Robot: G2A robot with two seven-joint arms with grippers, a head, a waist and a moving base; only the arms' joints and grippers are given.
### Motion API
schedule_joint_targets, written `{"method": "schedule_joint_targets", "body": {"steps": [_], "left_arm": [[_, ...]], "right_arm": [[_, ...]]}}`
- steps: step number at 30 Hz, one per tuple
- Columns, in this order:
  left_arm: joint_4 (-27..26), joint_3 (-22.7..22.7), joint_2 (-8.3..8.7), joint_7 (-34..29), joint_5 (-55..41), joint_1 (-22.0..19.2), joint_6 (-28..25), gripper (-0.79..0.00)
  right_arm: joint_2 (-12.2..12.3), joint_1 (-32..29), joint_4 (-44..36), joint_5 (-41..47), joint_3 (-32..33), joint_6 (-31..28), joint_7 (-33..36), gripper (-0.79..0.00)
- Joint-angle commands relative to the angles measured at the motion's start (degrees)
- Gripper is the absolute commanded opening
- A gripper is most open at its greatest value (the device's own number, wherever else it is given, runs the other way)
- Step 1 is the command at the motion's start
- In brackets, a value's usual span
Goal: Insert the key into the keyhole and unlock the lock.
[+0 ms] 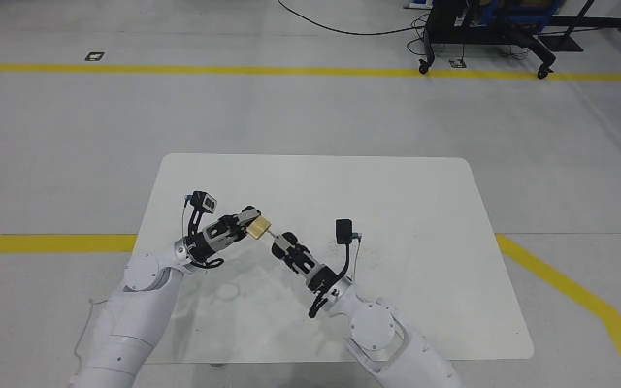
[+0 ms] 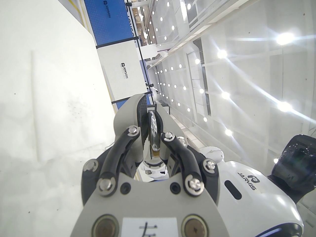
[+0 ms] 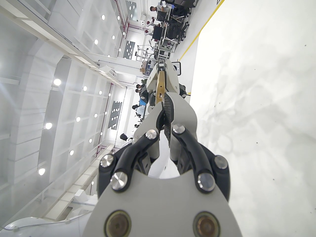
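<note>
Left gripper (image 2: 150, 108) clamps lock (image 3: 160, 85) by shackle (image 2: 153, 127); right gripper (image 3: 163, 102) pinched shut at its base, key partly visible; unlock likely pending

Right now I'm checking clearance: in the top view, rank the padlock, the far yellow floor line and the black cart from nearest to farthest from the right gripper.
1. padlock, at the right gripper tips, held by the left gripper.
2. far yellow floor line, beyond the table.
3. black cart, far right on the floor.
</note>
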Motion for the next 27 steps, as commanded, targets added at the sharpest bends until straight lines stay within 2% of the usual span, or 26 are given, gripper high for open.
{"method": "schedule_joint_targets", "body": {"steps": [1,27], "left_arm": [[-0.09,-0.01,0.0,0.16,0.15,0.06,0.0,-0.785],[-2.28,-0.29,0.06,3.37,3.58,1.33,-0.59,-0.785]], "right_arm": [[-0.03,-0.11,0.03,-0.08,0.0,-0.11,-0.01,-0.785],[-0.83,-0.12,0.5,-2.42,-0.65,0.17,-2.05,-0.785]]}}
